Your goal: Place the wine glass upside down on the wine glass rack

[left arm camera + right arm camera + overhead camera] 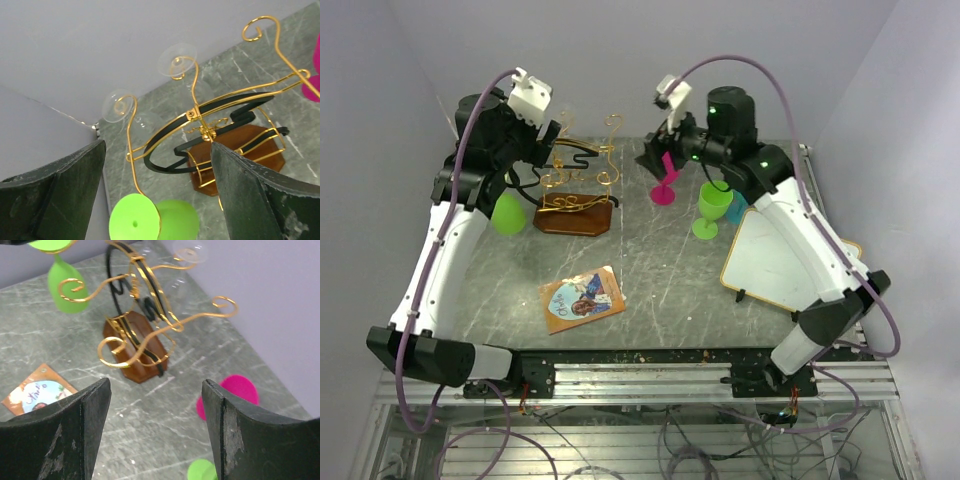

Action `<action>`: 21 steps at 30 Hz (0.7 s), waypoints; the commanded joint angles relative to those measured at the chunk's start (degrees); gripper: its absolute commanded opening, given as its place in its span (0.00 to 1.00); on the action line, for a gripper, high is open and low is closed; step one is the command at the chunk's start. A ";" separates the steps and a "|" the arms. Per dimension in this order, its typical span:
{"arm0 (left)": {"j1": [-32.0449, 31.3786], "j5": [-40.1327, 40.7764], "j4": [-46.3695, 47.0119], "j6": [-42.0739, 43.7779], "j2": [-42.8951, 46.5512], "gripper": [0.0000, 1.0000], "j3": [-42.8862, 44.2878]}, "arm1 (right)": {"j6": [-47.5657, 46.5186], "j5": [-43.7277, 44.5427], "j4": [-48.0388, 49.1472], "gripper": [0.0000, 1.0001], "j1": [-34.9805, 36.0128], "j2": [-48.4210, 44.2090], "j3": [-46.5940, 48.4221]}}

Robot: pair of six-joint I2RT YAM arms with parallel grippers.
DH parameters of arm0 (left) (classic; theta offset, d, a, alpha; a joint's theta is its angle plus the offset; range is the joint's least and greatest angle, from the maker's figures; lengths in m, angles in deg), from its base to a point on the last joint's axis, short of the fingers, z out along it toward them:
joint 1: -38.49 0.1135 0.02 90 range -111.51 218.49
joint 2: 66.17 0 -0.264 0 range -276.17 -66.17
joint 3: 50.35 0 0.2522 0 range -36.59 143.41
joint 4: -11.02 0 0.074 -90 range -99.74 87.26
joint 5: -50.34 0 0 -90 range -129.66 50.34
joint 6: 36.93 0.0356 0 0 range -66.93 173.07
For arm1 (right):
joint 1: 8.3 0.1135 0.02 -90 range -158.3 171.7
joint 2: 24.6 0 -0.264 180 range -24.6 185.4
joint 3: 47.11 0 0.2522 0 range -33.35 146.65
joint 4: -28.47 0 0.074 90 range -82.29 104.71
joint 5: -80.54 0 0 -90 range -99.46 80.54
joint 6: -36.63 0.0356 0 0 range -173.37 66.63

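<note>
The wine glass rack (582, 180), gold wire with scroll tips on a brown wooden base, stands at the back left. It also shows in the left wrist view (220, 107) and the right wrist view (142, 335). A green goblet (508, 214) hangs upside down from its left arm, just below my left gripper in the left wrist view (150, 220). Two clear glasses (119, 106) hang on the far arms. My left gripper (157, 150) is open and empty beside the rack. My right gripper (156, 385) is open and empty above the table, near a pink goblet (665, 182) and a second green goblet (712, 208).
A picture card (582, 298) lies flat on the table at the front centre. A white board with a wooden rim (775, 255) leans at the right under my right arm. Grey walls close in the back and both sides.
</note>
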 commanded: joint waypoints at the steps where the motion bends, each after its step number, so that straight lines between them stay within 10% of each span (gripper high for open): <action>1: 0.28 -4.00 -1.56 -4.54 2.48 0.96 -0.54 | -0.06 1.78 1.15 0.73 -6.77 -3.41 -4.18; 21: 0.27 -1.99 -4.50 -2.62 6.10 0.95 -3.00 | 7.50 7.13 5.60 0.57 -19.51 6.37 -6.11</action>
